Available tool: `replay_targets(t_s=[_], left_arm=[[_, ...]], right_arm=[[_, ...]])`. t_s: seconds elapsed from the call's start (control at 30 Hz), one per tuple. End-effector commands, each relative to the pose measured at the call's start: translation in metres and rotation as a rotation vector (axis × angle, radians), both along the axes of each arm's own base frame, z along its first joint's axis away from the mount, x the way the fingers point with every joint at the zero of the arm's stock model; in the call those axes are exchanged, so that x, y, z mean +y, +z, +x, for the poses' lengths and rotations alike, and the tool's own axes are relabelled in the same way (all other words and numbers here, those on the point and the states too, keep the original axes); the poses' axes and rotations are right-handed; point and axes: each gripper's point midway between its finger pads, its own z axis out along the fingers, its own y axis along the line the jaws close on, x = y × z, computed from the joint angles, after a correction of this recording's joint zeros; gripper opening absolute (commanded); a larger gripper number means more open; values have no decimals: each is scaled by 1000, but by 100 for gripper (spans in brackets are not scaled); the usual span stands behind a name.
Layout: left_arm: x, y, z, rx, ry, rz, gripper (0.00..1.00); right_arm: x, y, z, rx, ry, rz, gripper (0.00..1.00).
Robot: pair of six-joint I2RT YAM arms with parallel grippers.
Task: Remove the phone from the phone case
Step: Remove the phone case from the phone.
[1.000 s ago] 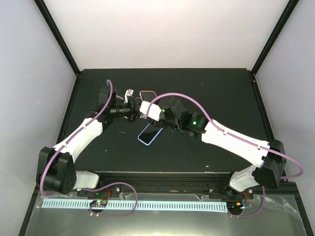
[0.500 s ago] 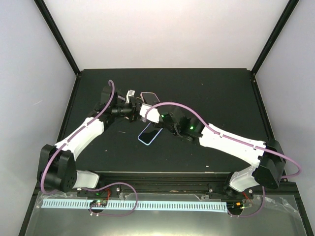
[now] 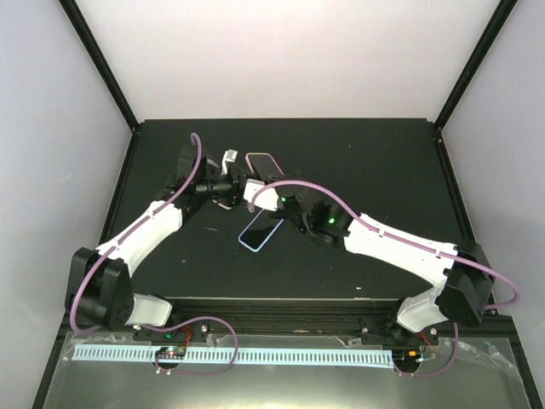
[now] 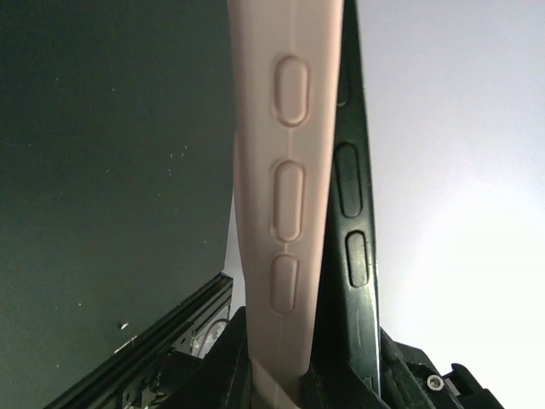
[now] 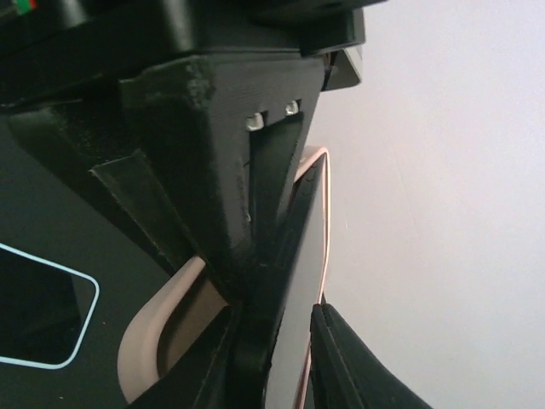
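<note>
Left wrist cam chops the phone case (image 4: 285,196) and the phone (image 4: 349,213) off at the top edge, and their lower ends vanish between the jaws. From above, both are mostly buried where the left arm (image 3: 153,223) and right arm (image 3: 400,243) meet. On the right wrist cam the second phone (image 5: 38,315) is cut by the left edge, and I can't tell if those jaws actually pinch anything.

Pretty sure this is a robotics lab rig. Black desk (image 3: 383,153) boxed in by plain white walls (image 3: 281,60) on black frame posts (image 3: 100,61)
</note>
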Motion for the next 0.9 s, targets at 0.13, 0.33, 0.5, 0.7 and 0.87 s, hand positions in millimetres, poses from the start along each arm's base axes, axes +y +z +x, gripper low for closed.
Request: replay_targets(t_s=[0.13,0.33,0.5,0.7,0.87], left_arm=[[-19,52,-26,-172,-171,-84,2],[-14,29,-16,-149,-124,-5,2],[-6,6,-5,-155,-76,115,2],[9,-20,6,-177,-23,277,2],[28,-42,16,-160,28,381,2]], right_arm=[[-16,18,8,-27,-22,9,6],[-22,47,5,-27,-41,66,1],[-26,67,0,-9,-45,114,1],[-31,76,-4,17,-56,159,1],[-37,82,-7,38,-69,193,1]])
